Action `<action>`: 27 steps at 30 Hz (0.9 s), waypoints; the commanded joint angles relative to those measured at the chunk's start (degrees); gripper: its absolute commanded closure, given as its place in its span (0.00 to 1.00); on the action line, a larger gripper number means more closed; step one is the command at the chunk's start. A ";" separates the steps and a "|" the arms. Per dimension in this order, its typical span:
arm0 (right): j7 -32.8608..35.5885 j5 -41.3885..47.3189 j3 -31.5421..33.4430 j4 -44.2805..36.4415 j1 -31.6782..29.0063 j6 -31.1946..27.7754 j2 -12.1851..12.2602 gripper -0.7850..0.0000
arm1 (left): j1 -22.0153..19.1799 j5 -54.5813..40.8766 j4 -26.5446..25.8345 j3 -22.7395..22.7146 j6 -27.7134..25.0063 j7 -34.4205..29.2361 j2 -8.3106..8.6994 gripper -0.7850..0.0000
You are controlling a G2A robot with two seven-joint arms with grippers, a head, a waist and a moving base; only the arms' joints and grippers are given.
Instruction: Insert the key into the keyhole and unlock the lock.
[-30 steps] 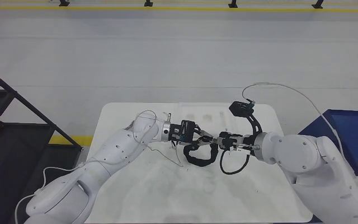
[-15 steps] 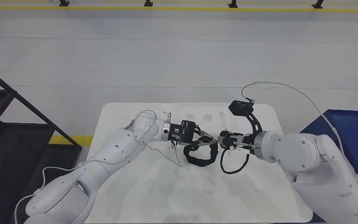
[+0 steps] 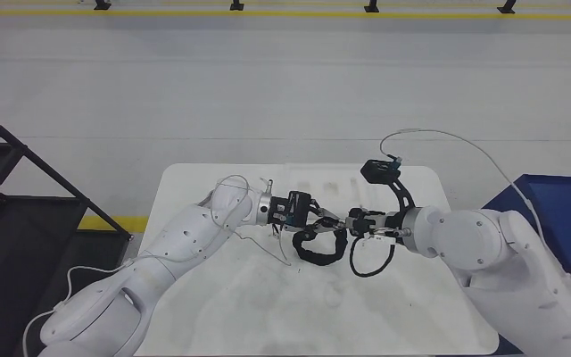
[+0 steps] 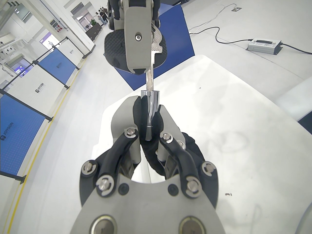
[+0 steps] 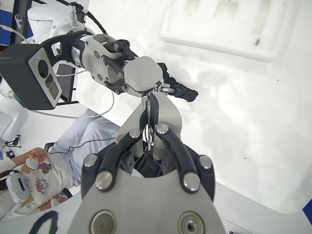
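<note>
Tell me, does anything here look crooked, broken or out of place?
Nothing stands out. The left gripper is shut on the lock at its chrome barrel, the right gripper is shut on the key, and the key's blade meets the barrel's end roughly in line. The lock's black cable curls loosely beside them.

Head camera down over table (image 3: 268, 303); wrist cameras close, opposed (key (image 4: 150, 80) shared).

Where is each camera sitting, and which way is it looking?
Top: high on the robot, looking down at the table; the left hand and right hand show, tip to tip.
Left wrist: on the left wrist, looking along its own hand at the lock and key.
Right wrist: on the right wrist, looking along its own hand towards the left hand and table.
Shared: both wrist views show both hands, key and lock.
</note>
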 commanded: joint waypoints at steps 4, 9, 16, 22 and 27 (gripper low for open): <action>-0.28 0.05 -0.31 0.07 0.08 0.28 0.20 1.00 | 0.06 -0.05 0.10 -0.09 0.01 0.08 -0.05 1.00; -0.37 0.15 -0.87 0.13 0.35 0.37 0.28 1.00 | 0.01 -0.01 0.13 -0.07 -0.52 0.12 -0.10 1.00; -0.42 -0.58 -2.65 1.30 1.74 0.42 0.07 1.00 | -0.06 -0.46 0.39 0.04 -1.27 0.35 -0.31 1.00; -0.73 -0.19 -3.54 2.15 2.68 0.64 -0.16 0.96 | -0.23 -0.71 0.94 0.13 -1.76 0.51 -0.50 1.00; -2.11 -0.08 -2.90 2.19 3.19 -1.02 -0.20 0.00 | -0.44 -1.30 1.78 0.32 -3.27 0.39 -0.70 1.00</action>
